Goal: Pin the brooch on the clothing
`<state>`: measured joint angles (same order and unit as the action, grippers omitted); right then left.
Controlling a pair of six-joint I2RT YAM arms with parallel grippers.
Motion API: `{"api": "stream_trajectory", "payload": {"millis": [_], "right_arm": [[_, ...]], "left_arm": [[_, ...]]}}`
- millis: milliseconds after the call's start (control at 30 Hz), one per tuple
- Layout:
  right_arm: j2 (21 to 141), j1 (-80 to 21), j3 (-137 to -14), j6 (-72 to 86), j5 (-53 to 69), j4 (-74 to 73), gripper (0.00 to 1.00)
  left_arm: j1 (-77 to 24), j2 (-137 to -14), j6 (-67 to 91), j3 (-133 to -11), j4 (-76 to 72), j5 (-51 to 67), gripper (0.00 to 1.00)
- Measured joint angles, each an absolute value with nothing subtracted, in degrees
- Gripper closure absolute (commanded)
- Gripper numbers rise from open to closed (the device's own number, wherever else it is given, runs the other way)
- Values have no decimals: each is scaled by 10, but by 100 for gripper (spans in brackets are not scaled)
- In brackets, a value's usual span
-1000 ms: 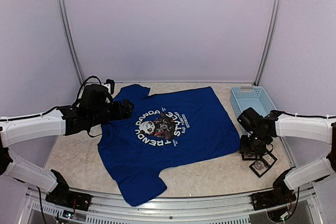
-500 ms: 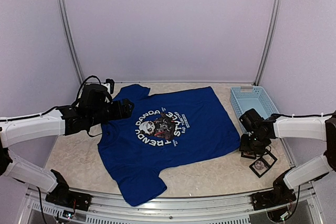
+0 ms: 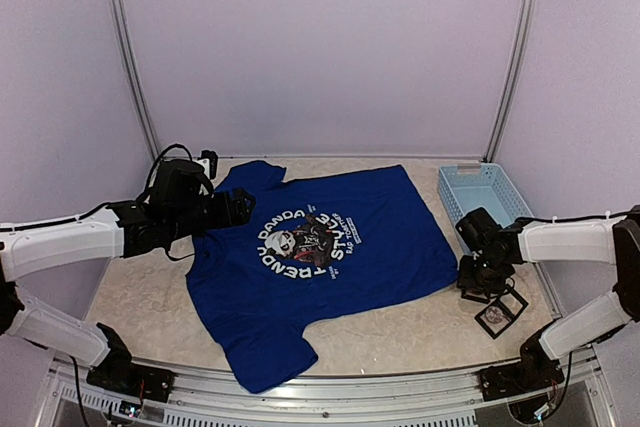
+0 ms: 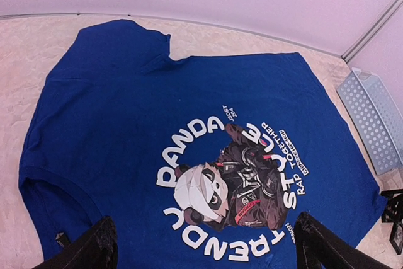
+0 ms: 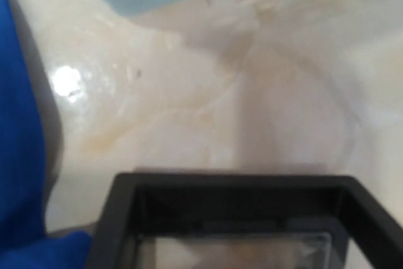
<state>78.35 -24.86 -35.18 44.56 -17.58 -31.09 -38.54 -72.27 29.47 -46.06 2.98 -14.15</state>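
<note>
1. T-shirt (image 3: pixel 330 257) lies flat mid-bench (image 3: pixel 140 292), panda print up.
2. L end effector (image 3: pixel 240 210): open, at the shirt's left edge.
3. R end effector (image 3: pixel 482 282): low by small black box (image 3: pixel 497 316), right of shirt; can't tell if open or closed.

The T-shirt (image 3: pixel 320 247) lies spread across the middle of the worktop (image 3: pixel 140 287). At the right of the frame the basket (image 3: pixel 480 187) sits behind a small framed box (image 3: pixel 497 319), which lies near the shirt's right edge. The left arm's fingers (image 4: pixel 88 250) hang above the shirt's left side.
</note>
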Motion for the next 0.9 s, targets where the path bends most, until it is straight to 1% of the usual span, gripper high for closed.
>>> {"api": "stream_trajectory", "payload": {"millis": [100, 300, 467, 700, 900], "right_arm": [[782, -246, -345, 443, -170, -293, 60], [778, -242, -341, 440, -164, -285, 67], [768, -242, -338, 435, -158, -293, 68], [754, -242, -338, 431, -154, -317, 75], [748, -242, -346, 429, -153, -345, 87]], "left_arm": [[-385, -723, 295, -461, 30, -142, 8], [-381, -723, 295, -461, 30, -141, 8], [-380, -723, 295, -461, 30, -139, 8], [-380, -723, 295, -461, 30, -138, 8], [-380, -725, 295, -461, 30, -137, 8]]}}
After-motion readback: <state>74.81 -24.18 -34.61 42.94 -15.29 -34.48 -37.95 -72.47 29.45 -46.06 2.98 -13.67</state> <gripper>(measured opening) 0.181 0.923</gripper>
